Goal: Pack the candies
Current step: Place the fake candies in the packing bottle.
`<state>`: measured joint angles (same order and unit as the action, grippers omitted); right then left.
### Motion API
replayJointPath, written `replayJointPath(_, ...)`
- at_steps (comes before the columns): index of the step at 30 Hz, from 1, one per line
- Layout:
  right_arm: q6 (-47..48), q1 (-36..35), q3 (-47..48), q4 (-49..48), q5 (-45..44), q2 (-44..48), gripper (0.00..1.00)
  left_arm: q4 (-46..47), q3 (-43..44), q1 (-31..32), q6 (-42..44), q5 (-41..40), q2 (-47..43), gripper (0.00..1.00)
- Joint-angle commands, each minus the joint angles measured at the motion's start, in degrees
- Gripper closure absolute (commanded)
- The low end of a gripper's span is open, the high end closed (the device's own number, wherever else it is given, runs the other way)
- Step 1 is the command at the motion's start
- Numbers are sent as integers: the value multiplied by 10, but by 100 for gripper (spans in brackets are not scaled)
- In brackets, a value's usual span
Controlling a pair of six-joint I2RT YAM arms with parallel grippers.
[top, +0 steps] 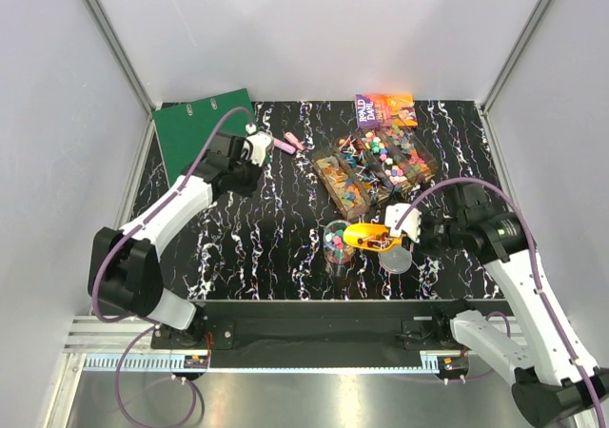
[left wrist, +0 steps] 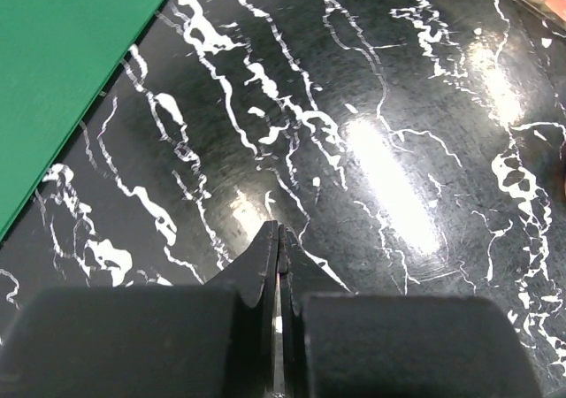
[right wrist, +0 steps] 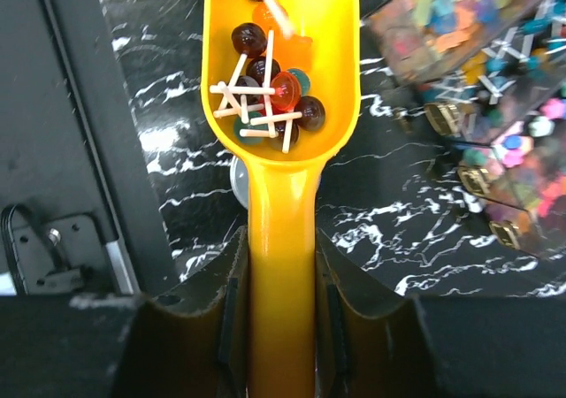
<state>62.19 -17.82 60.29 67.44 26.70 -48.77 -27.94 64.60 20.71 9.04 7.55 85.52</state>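
My right gripper [top: 393, 229] [right wrist: 281, 270] is shut on the handle of a yellow scoop [top: 364, 235] [right wrist: 281, 106]. The scoop holds several small brown, red and orange candies on white sticks [right wrist: 270, 88]. It hovers beside a clear cup [top: 335, 243] part-filled with multicoloured candies. More candies [top: 385, 154] fill a clear divided tray [top: 328, 183] behind it; the tray also shows in the right wrist view [right wrist: 482, 164]. My left gripper [top: 262, 147] [left wrist: 279, 237] is shut and empty, low over bare marbled table by the green binder.
A green binder [top: 202, 128] [left wrist: 62, 62] lies at the back left. Pink highlighters [top: 289, 143] lie beside my left gripper. A book [top: 384, 111] lies at the back. A clear round lid [top: 398, 259] [right wrist: 237, 181] rests under the scoop's handle.
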Motion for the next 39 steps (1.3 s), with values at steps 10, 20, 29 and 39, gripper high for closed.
replayJointPath(10,82,1,28,40,-46,-72,100,43,-33,-15,-38,33,-54,100)
replayJointPath(20,61,-6,66,15,-80,-153,100,60,-67,-16,-53,45,-73,100)
replayJointPath(29,85,-55,111,30,-165,-219,100,78,-95,-23,-62,49,-95,100)
replayJointPath(39,79,-128,166,69,-288,-260,100,98,-102,-25,-74,58,-100,100)
